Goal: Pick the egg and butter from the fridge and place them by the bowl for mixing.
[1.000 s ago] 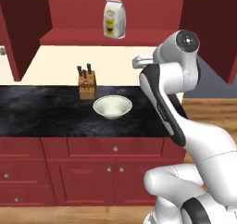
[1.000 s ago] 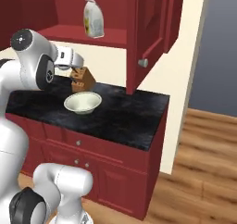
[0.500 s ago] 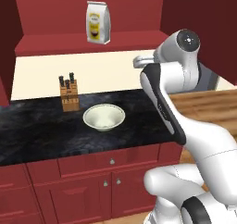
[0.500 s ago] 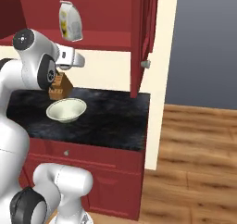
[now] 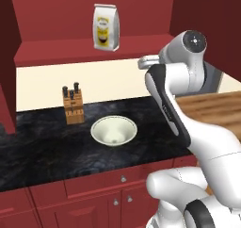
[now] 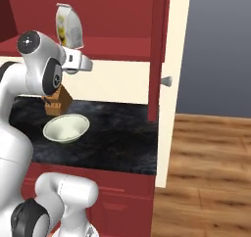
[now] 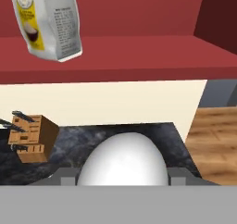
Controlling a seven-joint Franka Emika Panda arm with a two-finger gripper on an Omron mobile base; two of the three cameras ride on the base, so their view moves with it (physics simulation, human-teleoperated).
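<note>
The egg (image 7: 122, 160), a plain white ball, sits between my gripper's (image 7: 122, 180) two finger tips at the bottom of the hand view, and the gripper is shut on it. My hand (image 5: 145, 61) is held high above the black counter, up and to the right of the bowl (image 5: 114, 130). From the right side, the hand (image 6: 82, 62) is above the bowl (image 6: 66, 128). The bowl is wide, cream-white with a pale greenish inside, and nothing lies in it. The butter and the fridge are out of view.
A wooden knife block (image 5: 73, 105) stands behind the bowl to its left. A flour bag (image 5: 105, 27) is on the red shelf above. The black counter (image 6: 122, 138) ends on the right at a cream wall edge (image 6: 169, 133), with wooden floor (image 6: 211, 172) beyond.
The whole scene has shifted in both base views, so the base has driven. The bowl and counter now look nearer. The arm keeps its pose with the egg in the gripper.
</note>
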